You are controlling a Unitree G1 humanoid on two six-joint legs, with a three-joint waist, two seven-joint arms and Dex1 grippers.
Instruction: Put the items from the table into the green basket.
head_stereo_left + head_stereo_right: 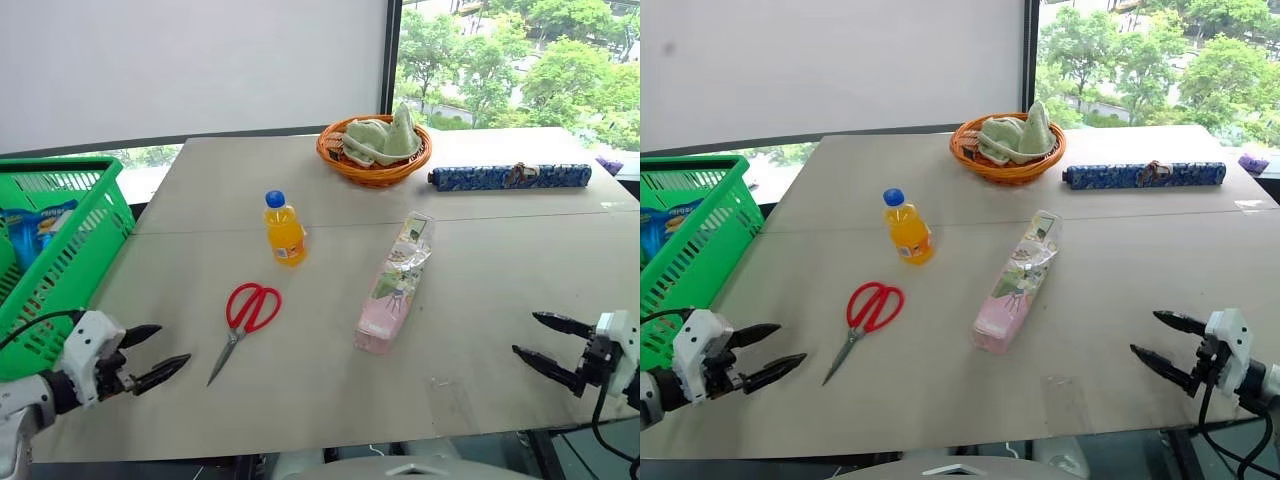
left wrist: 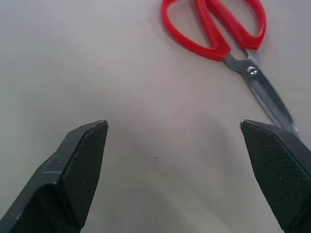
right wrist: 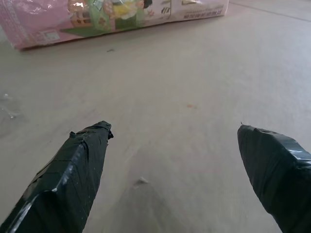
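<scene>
Green basket (image 1: 60, 250) stands at the table's (image 1: 480, 300) left edge. Rightward from it: left gripper (image 1: 162, 352), jaws apart and empty; scissors (image 1: 245, 312); orange bottle (image 1: 284, 230); flowery packet (image 1: 396, 280); right gripper (image 1: 538, 337), jaws spread, empty.

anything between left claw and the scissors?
No. Bare table lies between the open left claw and the scissors; the left wrist view shows plain tabletop from the fingertips to the blades.
</scene>
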